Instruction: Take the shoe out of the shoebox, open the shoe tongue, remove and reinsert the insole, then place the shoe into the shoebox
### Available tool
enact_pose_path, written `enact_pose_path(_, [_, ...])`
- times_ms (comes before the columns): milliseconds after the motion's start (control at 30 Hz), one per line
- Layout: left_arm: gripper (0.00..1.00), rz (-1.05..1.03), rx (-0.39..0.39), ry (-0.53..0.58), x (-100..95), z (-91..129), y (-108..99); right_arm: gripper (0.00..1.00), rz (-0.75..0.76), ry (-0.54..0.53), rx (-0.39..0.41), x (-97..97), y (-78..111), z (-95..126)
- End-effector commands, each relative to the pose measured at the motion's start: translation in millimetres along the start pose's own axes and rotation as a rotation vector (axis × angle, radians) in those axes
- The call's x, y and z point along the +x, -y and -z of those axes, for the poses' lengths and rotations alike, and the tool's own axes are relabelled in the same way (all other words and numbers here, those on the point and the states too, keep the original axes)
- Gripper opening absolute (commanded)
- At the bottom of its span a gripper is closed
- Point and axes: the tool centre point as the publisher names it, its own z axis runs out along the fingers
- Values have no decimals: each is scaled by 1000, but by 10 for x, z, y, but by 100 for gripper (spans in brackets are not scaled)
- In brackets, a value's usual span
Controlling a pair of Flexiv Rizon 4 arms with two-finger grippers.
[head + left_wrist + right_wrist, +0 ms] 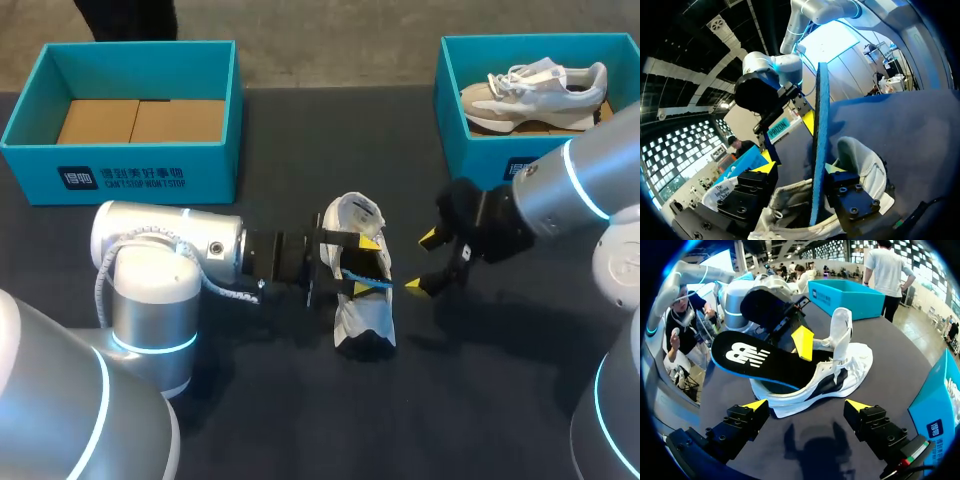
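Left shoebox: back-left of the table shoe; cardboard inside.
Right shoebox: back-right of it; second shoe inside.
Table shoe: between both grippers.
Insole: jutting from the table shoe.
Left gripper: at the insole; grip cannot be told.
Right gripper: just beside the table shoe, released, empty.

Dark table bears a left shoebox, a right shoebox; white shoe mid-table.

Right gripper fingers apart; shoe ahead, insole sticking out.
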Motion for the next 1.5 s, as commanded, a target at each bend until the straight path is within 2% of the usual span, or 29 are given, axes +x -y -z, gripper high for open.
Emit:
enact_pose_path(33, [48, -6, -5, 5, 32, 106, 114, 100, 0, 3, -1, 7, -4, -30])
enact_pose_path(167, [44, -9, -1, 6, 59, 142, 165, 100, 0, 6, -5, 13, -9, -36])
enact_pose_path(200, [38, -8, -2, 4, 68, 146, 165, 100, -1, 9, -6, 16, -9, -32])
enact_pose_path(233, [32, -7, -1, 3, 72, 146, 165, 100, -2, 11, -8, 17, -5, -23])
enact_pose_path(267, [19, -3, 1, 1, 81, 144, 164, 100, -4, 14, -9, 19, -3, -15])
enact_pose_path(300, [0, 1, 1, -7, 92, 139, 158, 100, -4, 15, -10, 20, -1, -8])
enact_pose_path(733, [0, 8, -16, -61, 154, 64, -67, 100, -9, 25, -7, 37, -2, -1])
enact_pose_path(1033, [0, 7, -56, -89, 166, 100, -203, 100, -11, 30, -3, 51, -25, 2])
enact_pose_path(1067, [11, 8, -54, -80, 158, 104, -186, 100, -11, 30, -2, 53, -26, 6])
enact_pose_path(1100, [42, 8, -53, -78, 151, 108, -170, 100, -11, 31, -2, 55, -26, 9])
enact_pose_path(1167, [49, 2, -47, -65, 134, 121, -133, 100, -12, 33, 1, 60, -28, 15])
enact_pose_path(1200, [57, 3, -42, -61, 124, 127, -110, 100, -12, 33, 1, 63, -30, 18])
enact_pose_path(1500, [37, -17, -7, -50, 87, 195, 112, 100, -14, 51, 1, 87, -56, 46])
